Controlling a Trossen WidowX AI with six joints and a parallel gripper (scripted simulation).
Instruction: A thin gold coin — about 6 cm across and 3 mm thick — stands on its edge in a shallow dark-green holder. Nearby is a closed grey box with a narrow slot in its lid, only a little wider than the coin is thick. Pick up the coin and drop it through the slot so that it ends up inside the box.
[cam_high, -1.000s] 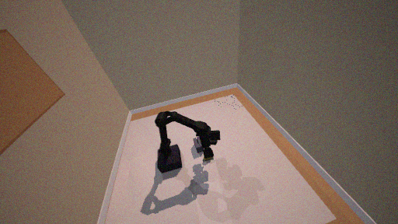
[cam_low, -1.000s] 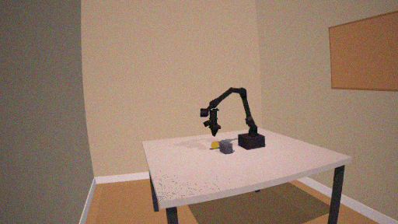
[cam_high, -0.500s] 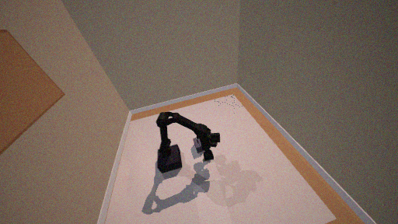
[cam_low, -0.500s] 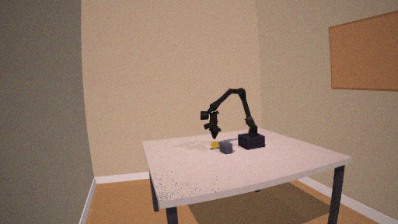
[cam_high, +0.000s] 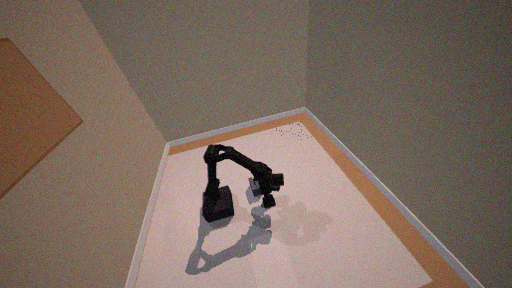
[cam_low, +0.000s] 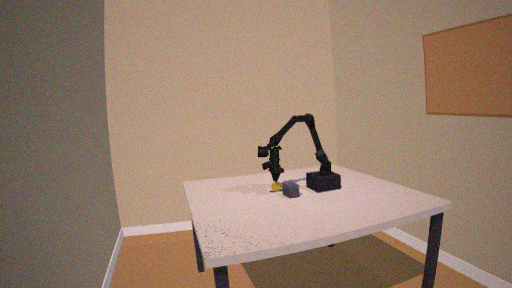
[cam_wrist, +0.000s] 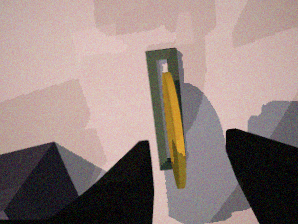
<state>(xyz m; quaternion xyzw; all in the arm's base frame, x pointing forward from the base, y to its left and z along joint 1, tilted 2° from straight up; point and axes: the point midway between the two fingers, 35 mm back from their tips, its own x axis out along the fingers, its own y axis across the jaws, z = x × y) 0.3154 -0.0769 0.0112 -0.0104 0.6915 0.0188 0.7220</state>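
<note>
- Pale pink table top (cam_wrist: 53, 43) fills the wrist view, crossed by soft grey shadows.
- At the lower left of that view sits a corner of the grey box (cam_wrist: 33, 176), its slot not visible.
- Right of it, the dark-green holder (cam_wrist: 158, 106) lies as a narrow frame running up and down the picture.
- Gold coin (cam_wrist: 174, 129) stands on edge in the holder, seen nearly edge-on as a thin yellow strip.
- Gripper (cam_wrist: 188, 199) hangs above the coin with its two black fingers parted, one on each side of the coin and apart from it, holding nothing.
- In the exterior view the coin (cam_low: 275, 186) sits just left of the box (cam_low: 291, 189), directly under the gripper (cam_low: 274, 176).
</note>
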